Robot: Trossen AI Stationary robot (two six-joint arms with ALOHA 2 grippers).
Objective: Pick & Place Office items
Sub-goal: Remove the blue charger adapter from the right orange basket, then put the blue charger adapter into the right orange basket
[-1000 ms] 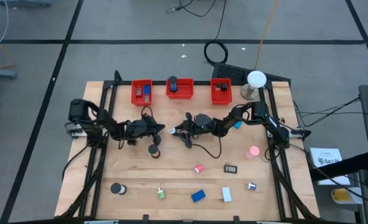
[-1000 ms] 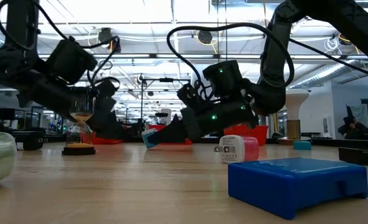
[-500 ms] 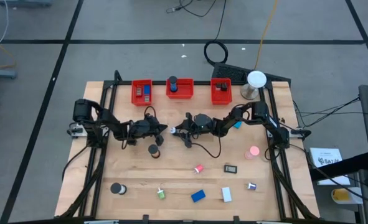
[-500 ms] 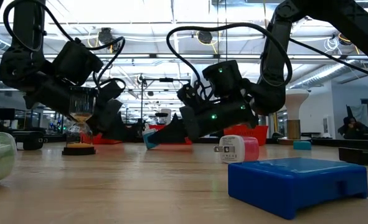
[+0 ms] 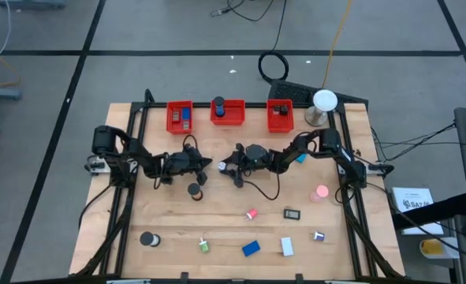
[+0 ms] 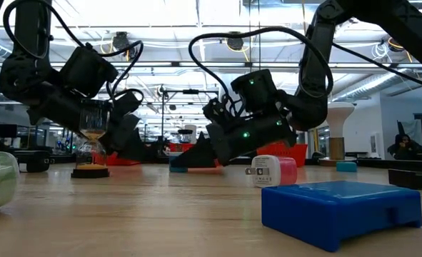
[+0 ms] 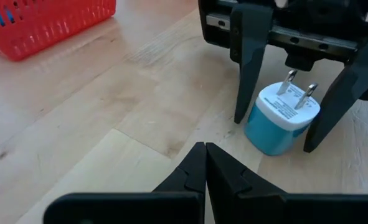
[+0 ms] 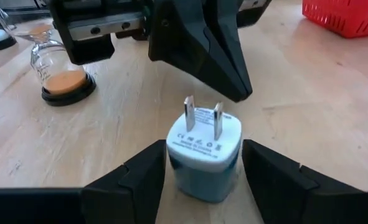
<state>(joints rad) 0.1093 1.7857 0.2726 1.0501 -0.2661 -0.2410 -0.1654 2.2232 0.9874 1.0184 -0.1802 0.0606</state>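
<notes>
The right gripper (image 8: 202, 168) is low over the middle of the wooden table (image 5: 225, 229), its fingers apart on either side of a blue-and-white plug adapter (image 8: 203, 152) that stands on the wood with its two metal prongs pointing up. There is a gap between the adapter and each finger, so nothing is clamped. The left gripper faces it from just beside, fingers pressed together into a closed point, holding nothing.

An hourglass (image 8: 59, 74) with orange sand stands upright near the left gripper, off to the side of the adapter. Cables loop over both arms above the table.

Three red bins (image 5: 228, 112) sit in a row along the far edge, with small items inside them, and a white dome lamp (image 5: 323, 101) stands at the far right corner. A small blue item (image 5: 300, 158) lies under the right arm. The near half of the table carries scattered office items: a black roll (image 5: 147, 238), a green bit (image 5: 204, 246), a blue block (image 5: 251, 248), a white block (image 5: 287, 248), a pink piece (image 5: 251, 214), a small black frame (image 5: 292, 213), a pink round piece (image 5: 321, 192) and a small dark-blue bit (image 5: 318, 236).

In the low view the blue block (image 6: 339, 210) fills the foreground, with a white plug and pink piece behind it. Beyond is a wide hall with ceiling strip lights; the floor around the table is grey tile with loose cables.
</notes>
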